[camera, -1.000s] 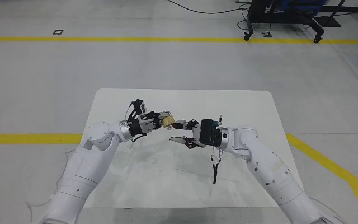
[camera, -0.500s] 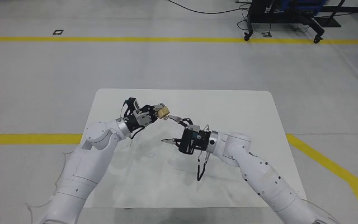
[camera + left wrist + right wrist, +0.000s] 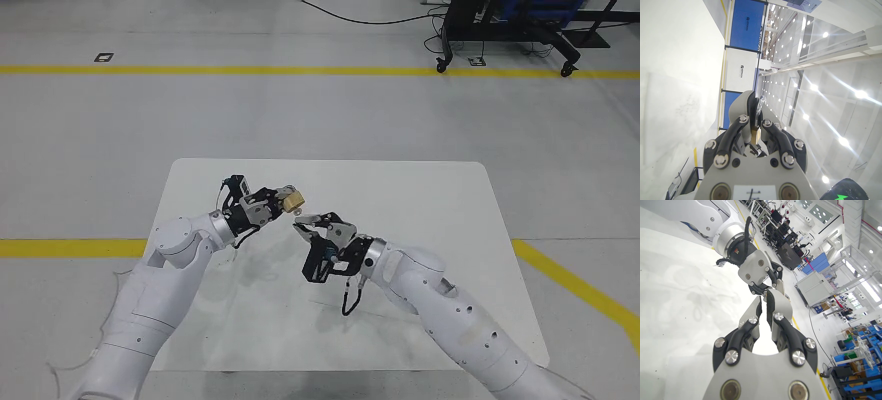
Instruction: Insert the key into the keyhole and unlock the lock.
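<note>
Left fingers [image 3: 736, 109] were clamped on my brass lock [image 3: 755, 135], held above the desk [image 3: 420, 190], left of centre. My right fingers [image 3: 781, 306] stood narrowly parted, desk showing through the gap, just right of the lock.

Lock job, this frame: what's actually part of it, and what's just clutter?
Job:
- brass lock, clamped in the left hand
- right hand, open, close to the lock, above the table

Lying about:
- black cart on the floor beyond the table
- floor cable
- yellow floor tape
</note>
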Controlling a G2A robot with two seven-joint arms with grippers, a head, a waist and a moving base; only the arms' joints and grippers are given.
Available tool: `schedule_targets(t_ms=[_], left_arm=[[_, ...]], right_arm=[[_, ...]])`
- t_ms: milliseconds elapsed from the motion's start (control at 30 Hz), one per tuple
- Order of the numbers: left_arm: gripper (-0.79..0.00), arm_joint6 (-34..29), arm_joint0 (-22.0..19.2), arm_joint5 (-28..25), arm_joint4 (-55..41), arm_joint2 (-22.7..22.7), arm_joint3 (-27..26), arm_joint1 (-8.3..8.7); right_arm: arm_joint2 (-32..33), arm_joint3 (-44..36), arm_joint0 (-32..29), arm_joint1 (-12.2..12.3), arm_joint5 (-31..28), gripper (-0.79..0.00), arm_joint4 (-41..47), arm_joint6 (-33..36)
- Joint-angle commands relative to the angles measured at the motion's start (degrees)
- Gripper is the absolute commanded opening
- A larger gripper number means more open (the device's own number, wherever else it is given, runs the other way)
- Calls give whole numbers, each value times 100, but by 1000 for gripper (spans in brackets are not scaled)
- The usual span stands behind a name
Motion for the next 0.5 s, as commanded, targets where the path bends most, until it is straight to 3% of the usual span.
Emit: schedule_targets(t_ms=[0, 133, 467], left_arm=[[-785, 17, -1, 9, 2, -3, 4, -4], [-785, 18, 2, 20, 14, -4, 3, -9], [-785, 2, 10, 54, 71, 20, -16, -25]], right_arm=[[18, -103, -70, 12, 13, -529, -111, 36], [55, -233, -170, 22, 64, -489, -252, 175], [-76, -91, 18, -64, 244, -486, -496, 685]])
